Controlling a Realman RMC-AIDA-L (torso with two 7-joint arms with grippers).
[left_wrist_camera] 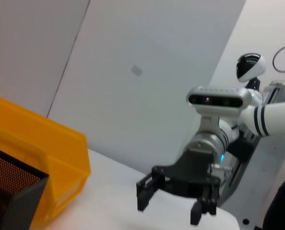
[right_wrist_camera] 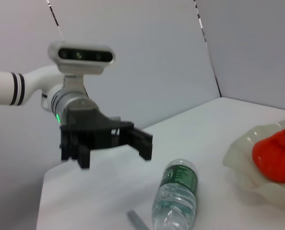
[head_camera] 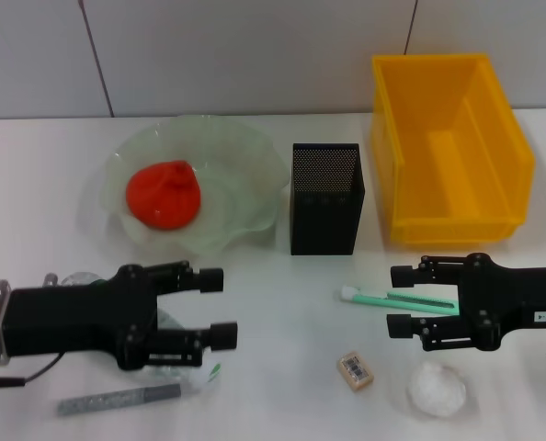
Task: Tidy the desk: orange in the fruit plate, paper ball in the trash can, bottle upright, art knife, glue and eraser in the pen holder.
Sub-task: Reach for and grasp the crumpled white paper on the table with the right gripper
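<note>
The orange (head_camera: 164,195) lies in the pale green fruit plate (head_camera: 245,175). The black mesh pen holder (head_camera: 326,197) stands mid-table, the yellow bin (head_camera: 448,147) to its right. My left gripper (head_camera: 220,308) is open, hovering over the clear bottle (head_camera: 186,375), which lies on its side and is mostly hidden. A grey stick (head_camera: 117,400) lies in front of it. My right gripper (head_camera: 399,300) is open over a teal-and-white pen-shaped tool (head_camera: 369,298). The eraser (head_camera: 356,369) and white paper ball (head_camera: 436,389) lie nearer the front edge.
The right wrist view shows the left gripper (right_wrist_camera: 111,151), the lying bottle (right_wrist_camera: 176,194), the plate (right_wrist_camera: 243,165) and the orange (right_wrist_camera: 277,155). The left wrist view shows the right gripper (left_wrist_camera: 169,211), the bin (left_wrist_camera: 37,153) and the pen holder (left_wrist_camera: 13,191).
</note>
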